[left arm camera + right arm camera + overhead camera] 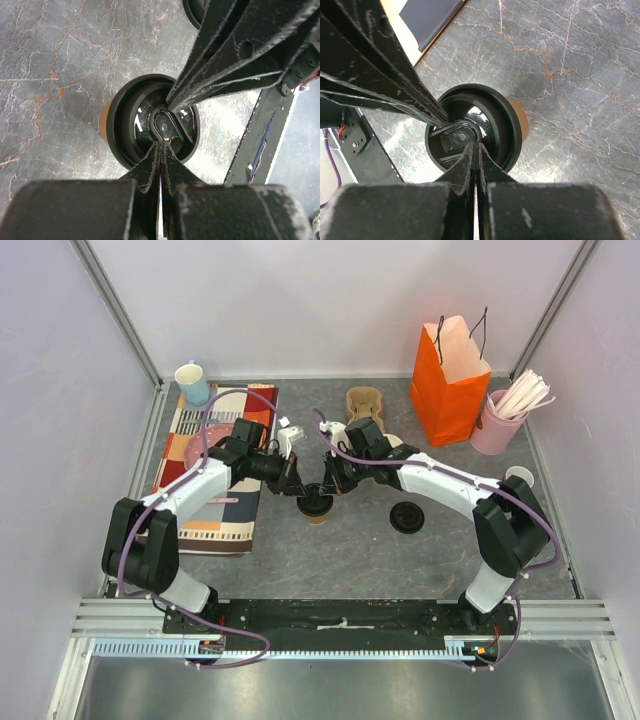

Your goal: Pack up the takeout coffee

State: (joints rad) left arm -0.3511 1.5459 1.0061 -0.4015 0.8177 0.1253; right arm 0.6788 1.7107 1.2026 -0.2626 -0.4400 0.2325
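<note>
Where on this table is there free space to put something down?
Bare table lies between the lidded cup and the black base plate, and between that cup and the loose black lid. Crowded: the orange bag and pink holder corner; the striped mat side.

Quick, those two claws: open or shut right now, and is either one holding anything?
Left claw: closed, tips on the coffee's black lid, nothing seen held.
Right claw: closed, tips on the same lid, nothing seen held.
</note>
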